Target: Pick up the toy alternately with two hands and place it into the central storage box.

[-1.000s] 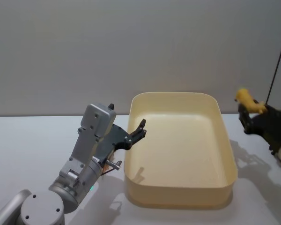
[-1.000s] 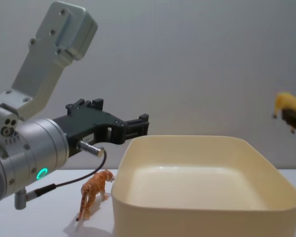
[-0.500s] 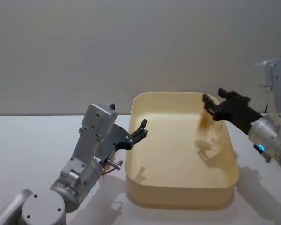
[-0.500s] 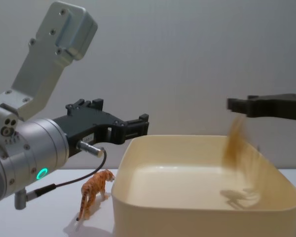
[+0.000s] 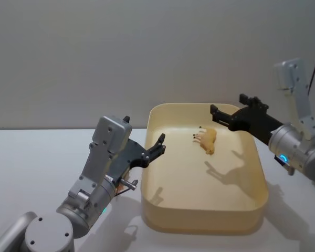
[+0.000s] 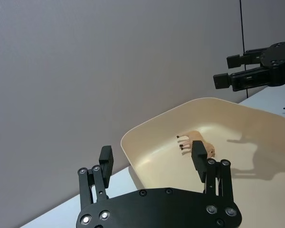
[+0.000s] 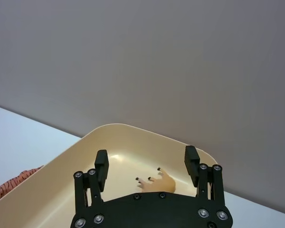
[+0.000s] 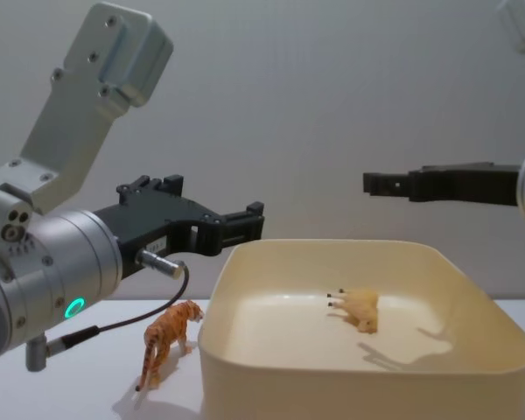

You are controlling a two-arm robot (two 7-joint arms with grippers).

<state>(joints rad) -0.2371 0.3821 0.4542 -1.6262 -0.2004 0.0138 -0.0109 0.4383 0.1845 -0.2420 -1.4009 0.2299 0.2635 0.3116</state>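
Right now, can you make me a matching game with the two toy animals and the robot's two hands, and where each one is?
Things:
1. tan toy
2. tiger toy
3. left hand
4. right hand

Places:
A. open, up in the air over the box
B. standing on the table, left of the box
C. lying on its side inside the box
D. open, beside the box's left rim

Pairs: 1-C, 2-B, 3-D, 4-A.
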